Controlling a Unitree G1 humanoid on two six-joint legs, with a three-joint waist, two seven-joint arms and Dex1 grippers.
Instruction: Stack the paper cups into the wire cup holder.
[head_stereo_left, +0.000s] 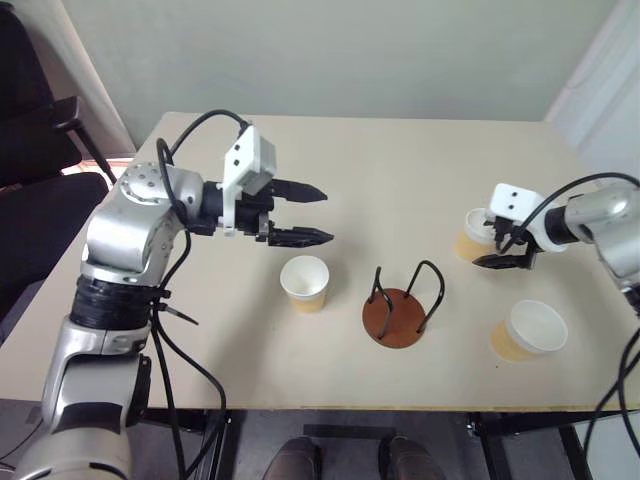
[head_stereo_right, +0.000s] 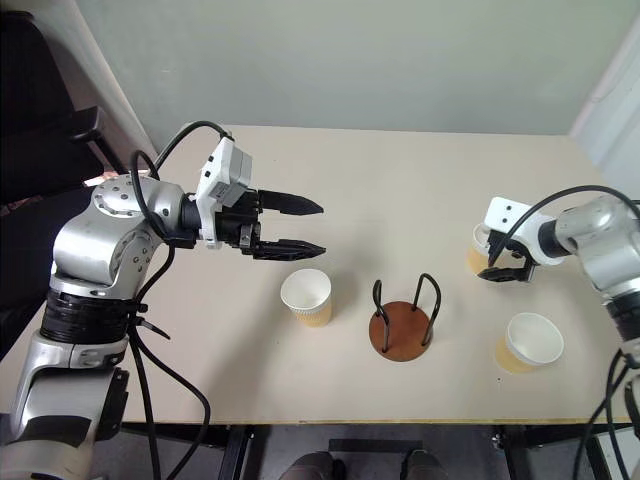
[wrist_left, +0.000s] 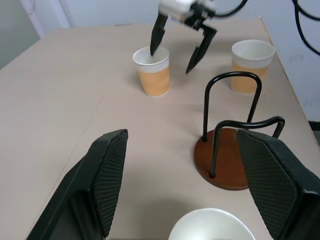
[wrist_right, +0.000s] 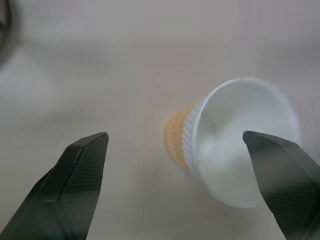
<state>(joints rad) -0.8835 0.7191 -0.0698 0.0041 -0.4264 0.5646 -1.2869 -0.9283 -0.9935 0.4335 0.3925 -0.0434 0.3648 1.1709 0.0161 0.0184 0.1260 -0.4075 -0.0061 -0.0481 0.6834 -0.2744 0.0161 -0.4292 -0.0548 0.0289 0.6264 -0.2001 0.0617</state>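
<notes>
We see the table (head_stereo_left: 400, 160) carrying everything, and on it the wire cup holder (head_stereo_left: 401, 312) stands near the front edge, between the cups, with nothing inside its loops. Our left hand (head_stereo_left: 300, 214) hangs released above the table, fingers apart and holding nothing, beside and above the left cup (head_stereo_left: 305, 283). Our right hand (head_stereo_left: 500, 247) is also spread wide and grasps nothing; it is at the far right cup (head_stereo_left: 472, 236), with one finger over the rim and the other outside the wall, as the left wrist view shows. The main risk, we think, is here: the cup is light and thin, so if a finger comes down on the rim, or the hand closes off centre, the cup can tip over, slide away or get crushed. The holder is only a little wider than a cup, so a tilted cup may catch on a wire. The third cup (head_stereo_left: 531, 330) stands near the front right. All three cups are upright and look empty.
</notes>
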